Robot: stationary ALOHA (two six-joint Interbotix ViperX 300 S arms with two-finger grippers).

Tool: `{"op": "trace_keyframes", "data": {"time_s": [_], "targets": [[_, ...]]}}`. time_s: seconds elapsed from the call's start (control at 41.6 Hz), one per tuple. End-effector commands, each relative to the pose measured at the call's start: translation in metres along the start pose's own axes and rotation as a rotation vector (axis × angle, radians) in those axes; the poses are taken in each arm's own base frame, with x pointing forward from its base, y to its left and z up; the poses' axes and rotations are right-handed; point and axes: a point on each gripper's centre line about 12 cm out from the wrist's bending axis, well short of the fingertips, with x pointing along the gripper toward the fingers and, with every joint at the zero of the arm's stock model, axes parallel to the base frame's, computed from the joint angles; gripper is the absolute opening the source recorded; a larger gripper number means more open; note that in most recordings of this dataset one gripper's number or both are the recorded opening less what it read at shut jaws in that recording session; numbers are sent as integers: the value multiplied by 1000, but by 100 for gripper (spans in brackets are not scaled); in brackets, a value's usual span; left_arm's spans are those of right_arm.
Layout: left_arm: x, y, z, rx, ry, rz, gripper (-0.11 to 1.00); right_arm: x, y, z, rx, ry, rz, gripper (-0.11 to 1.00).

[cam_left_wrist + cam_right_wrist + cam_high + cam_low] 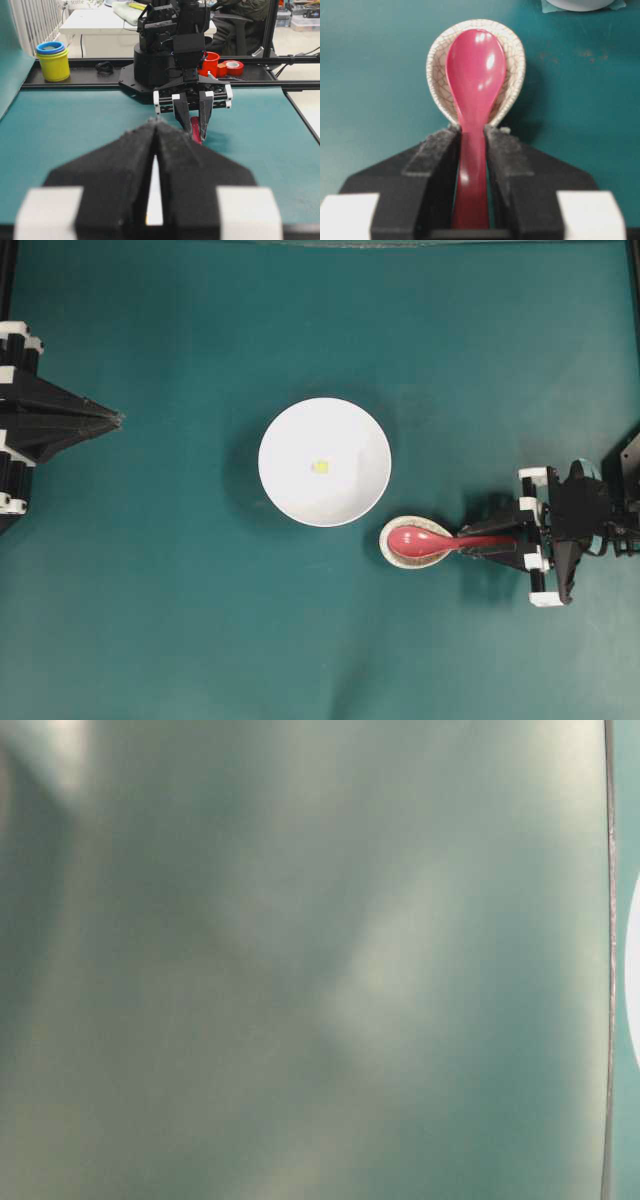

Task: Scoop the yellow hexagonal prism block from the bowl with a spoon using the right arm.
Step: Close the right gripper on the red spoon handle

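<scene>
Red-pink spoon (472,150) handle sits between the right gripper (472,145) fingers, which press it on both sides; its scoop rests in the speckled dish (390,545). At 10 o'clock from the dish, the yellow block (320,466) lies centred in the white bowl (290,435). Far off at 9 o'clock, the left gripper (112,420) is clenched and holds nothing.

The table-level view is a blur of teal, only a sliver of the bowl (633,985) showing at its right edge. The right wrist view cuts off the spoon (474,100) handle's end.
</scene>
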Motion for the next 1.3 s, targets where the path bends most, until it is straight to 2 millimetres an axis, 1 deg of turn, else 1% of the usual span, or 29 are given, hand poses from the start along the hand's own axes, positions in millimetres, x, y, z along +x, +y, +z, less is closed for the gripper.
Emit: {"op": "trace_keyframes", "data": {"time_s": [0.0,0.36,0.553,0.625,0.793,0.865,1.274], "targets": [[3,1,8,2,-18,2,0,1,2,3,5,-14,9,25],[3,0,8,5,-20,1,0,1,3,4,9,-18,7,24],[3,1,8,3,-20,2,0,2,-1,6,25,-31,-25,24],[3,0,8,5,-18,1,0,2,-3,6,29,-32,-35,27],[3,0,7,3,-17,2,0,3,-3,6,33,-28,-38,43],[3,1,7,5,-17,3,0,3,-3,5,33,-25,-38,47],[3,0,6,5,-14,1,0,3,-2,2,13,4,-30,47]]}}
